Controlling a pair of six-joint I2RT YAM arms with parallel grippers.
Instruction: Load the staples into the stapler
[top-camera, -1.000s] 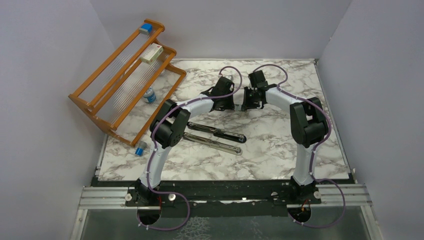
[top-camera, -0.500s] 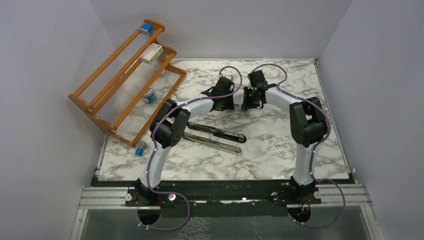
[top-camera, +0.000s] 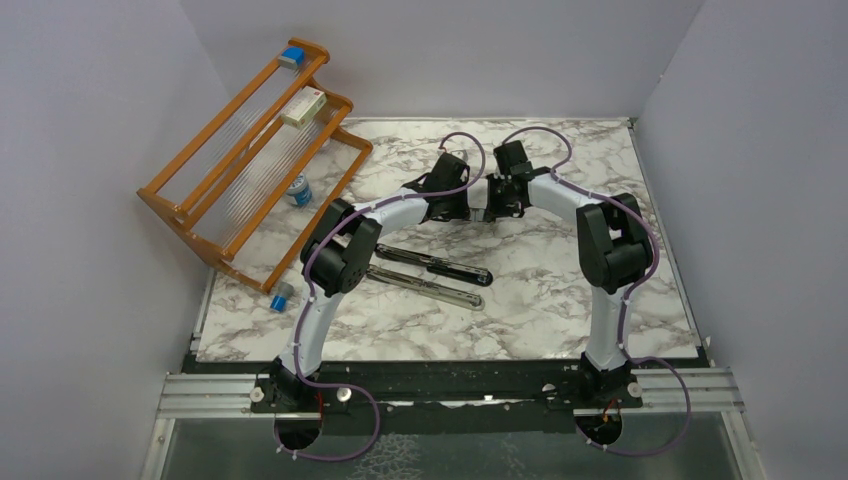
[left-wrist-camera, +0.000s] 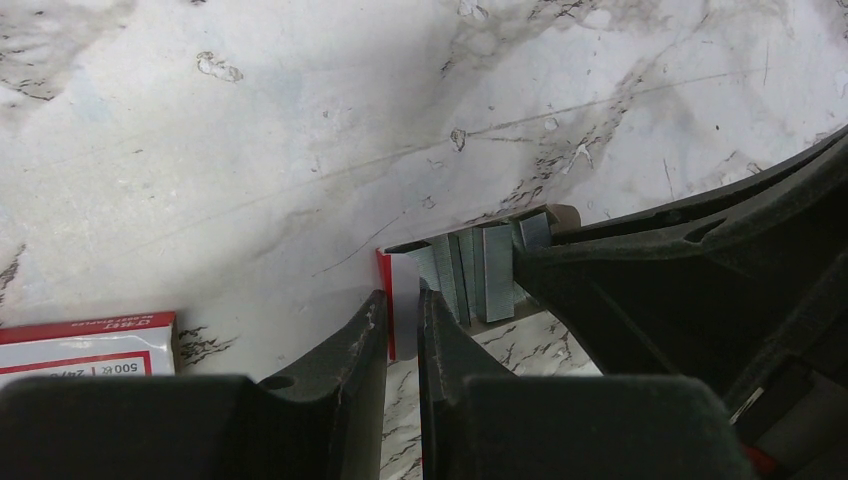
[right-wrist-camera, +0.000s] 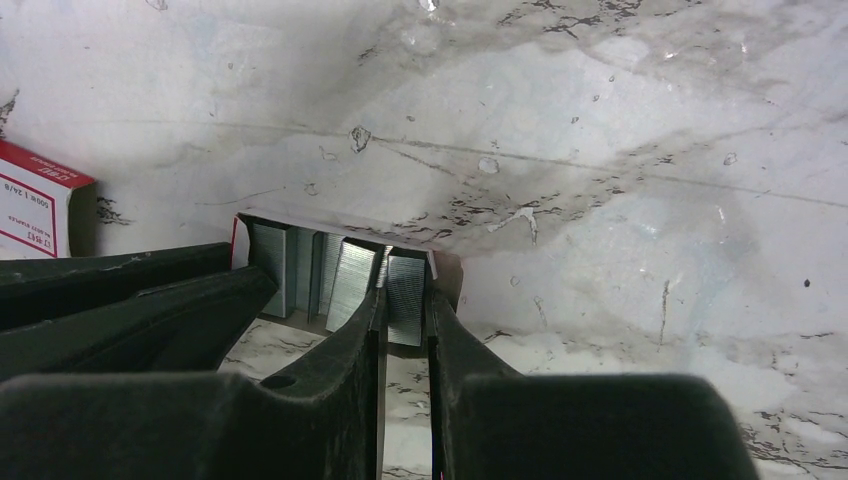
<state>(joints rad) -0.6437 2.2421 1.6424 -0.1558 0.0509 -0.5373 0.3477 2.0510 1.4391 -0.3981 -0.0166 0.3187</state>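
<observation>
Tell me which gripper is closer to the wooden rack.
Left. The wooden rack stands off to the left of both. The left gripper is on the rack's side of the pair, and the right gripper hangs just beyond it, farther away.

The fingers (left-wrist-camera: 330, 370) of my left pincer (left-wrist-camera: 401, 293) were matt black plastic, faintly grainy. The staples (right-wrist-camera: 345, 278) were dull grey metal, finely ribbed, in a thin red-and-white card packet (left-wrist-camera: 384, 288). The table (left-wrist-camera: 300, 130) was smooth marble-look, scuffed. The stapler (top-camera: 440, 268) showed glossy black and polished metal; the rack (top-camera: 152, 196) was varnished wood.
</observation>
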